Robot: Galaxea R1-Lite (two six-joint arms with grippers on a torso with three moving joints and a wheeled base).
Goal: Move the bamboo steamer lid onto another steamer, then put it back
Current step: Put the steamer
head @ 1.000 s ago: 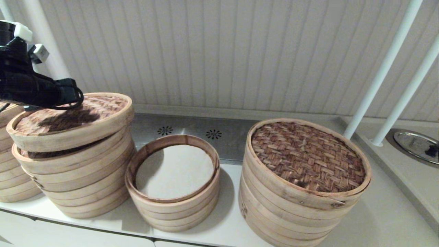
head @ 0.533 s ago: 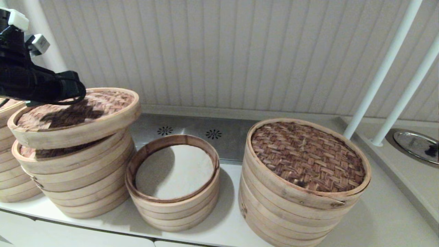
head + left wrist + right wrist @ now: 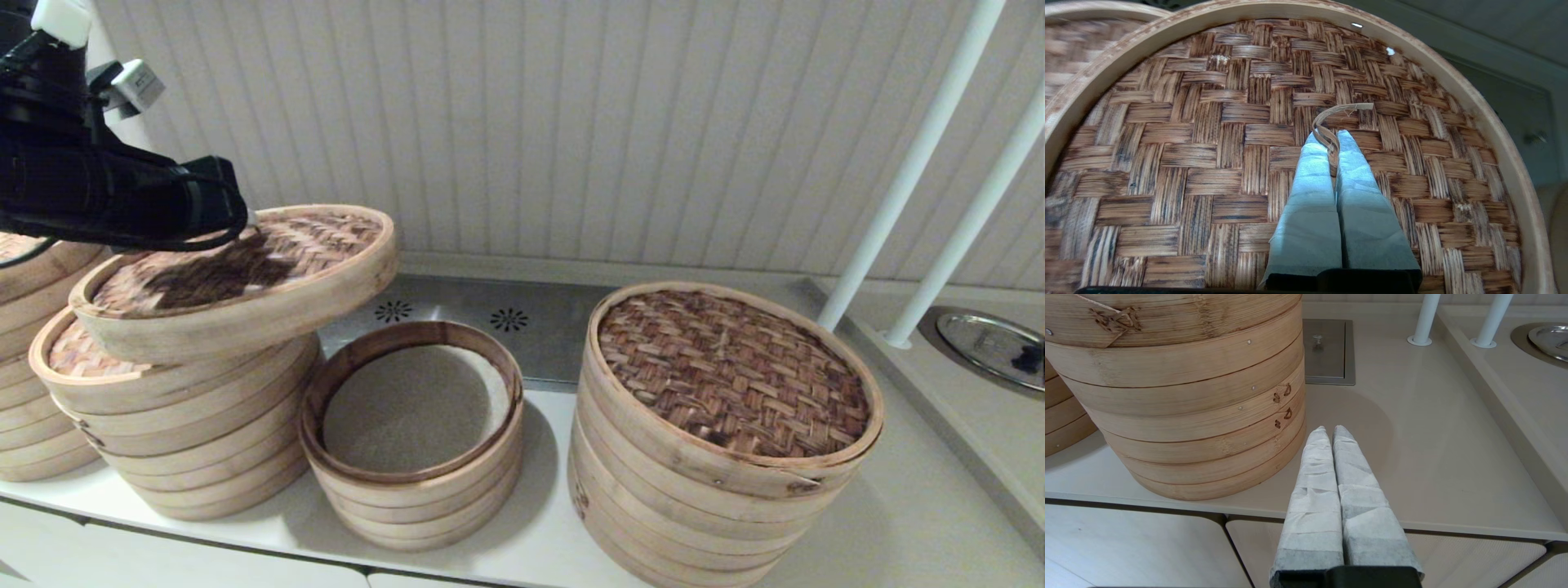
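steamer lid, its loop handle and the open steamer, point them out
bamboo steamer lid (image 3: 318, 278), head view, pale rim
loop handle (image 3: 1331, 118), left wrist view, loop's curve
open steamer (image 3: 424, 498), head view, outer wall

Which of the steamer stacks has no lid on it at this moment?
The narrowest steamer stack, in the middle, is open: its pale inside shows. The medium stack to its left and the widest stack to its right both keep woven tops.
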